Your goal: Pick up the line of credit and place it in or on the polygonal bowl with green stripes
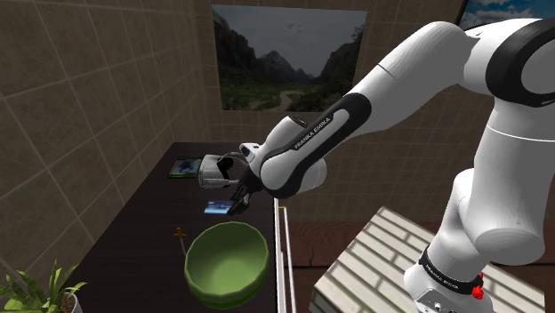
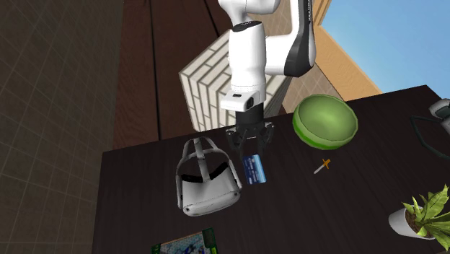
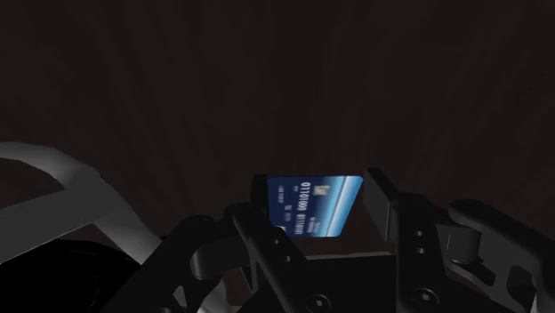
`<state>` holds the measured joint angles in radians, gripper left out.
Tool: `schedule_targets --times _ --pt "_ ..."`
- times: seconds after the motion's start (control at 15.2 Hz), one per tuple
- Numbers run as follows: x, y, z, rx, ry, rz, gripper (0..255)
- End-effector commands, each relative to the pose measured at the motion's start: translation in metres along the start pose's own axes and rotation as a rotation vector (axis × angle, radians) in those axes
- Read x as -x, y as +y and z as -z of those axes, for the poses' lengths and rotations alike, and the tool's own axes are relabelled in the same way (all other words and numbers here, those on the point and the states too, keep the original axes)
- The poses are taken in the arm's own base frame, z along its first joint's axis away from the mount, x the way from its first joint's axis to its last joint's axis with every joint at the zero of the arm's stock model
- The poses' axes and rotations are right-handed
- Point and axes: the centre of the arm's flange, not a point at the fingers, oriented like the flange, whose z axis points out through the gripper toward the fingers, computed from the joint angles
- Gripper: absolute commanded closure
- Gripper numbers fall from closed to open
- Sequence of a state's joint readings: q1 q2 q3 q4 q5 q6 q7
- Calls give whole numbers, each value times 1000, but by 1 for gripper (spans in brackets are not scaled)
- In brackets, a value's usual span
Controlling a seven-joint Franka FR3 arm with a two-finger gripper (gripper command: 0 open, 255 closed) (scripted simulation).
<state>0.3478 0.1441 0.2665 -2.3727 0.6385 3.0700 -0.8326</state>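
So the credit card (image 3: pixel 311 206) was a blue one, glossy, with a paler sheen sweeping across one end and small white digits and lettering on the darker part. In the wrist view it sat right between the two black fingers of the gripper (image 3: pixel 318 188), and the fingers stood open on either side of it, so the gripper was not yet clamped on the card. The card was resting flat on the dark table.

In the shoulder view the card (image 1: pixel 218 208) poked out at roughly 8 o'clock from the gripper (image 1: pixel 238 200). The green bowl (image 1: pixel 227 258) sat near it at about 6 o'clock, nothing in it. It looked plain green with a slightly faceted rim. A white VR headset (image 1: pixel 213 169) was just at 12 o'clock of the card.

Second exterior view flipped things: card (image 2: pixel 253 169) at 6 o'clock under the gripper (image 2: pixel 250 144), headset (image 2: pixel 205 184) just beside it at 8 o'clock, bowl (image 2: pixel 326 119) off at 2 o'clock. A little orange-tipped tool (image 2: pixel 322 167) lay at 3 o'clock from the card, and a potted plant (image 2: pixel 425 209) was well away at 4 o'clock.
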Motion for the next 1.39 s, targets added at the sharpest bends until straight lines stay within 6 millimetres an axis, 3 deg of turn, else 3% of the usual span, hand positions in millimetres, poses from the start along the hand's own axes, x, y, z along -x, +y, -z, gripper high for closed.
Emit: schedule_targets --times 0.0,1.32 --pt "6 2 -3 -2 -12 -4 255" --pt "-50 6 80 -2 -11 -4 255"
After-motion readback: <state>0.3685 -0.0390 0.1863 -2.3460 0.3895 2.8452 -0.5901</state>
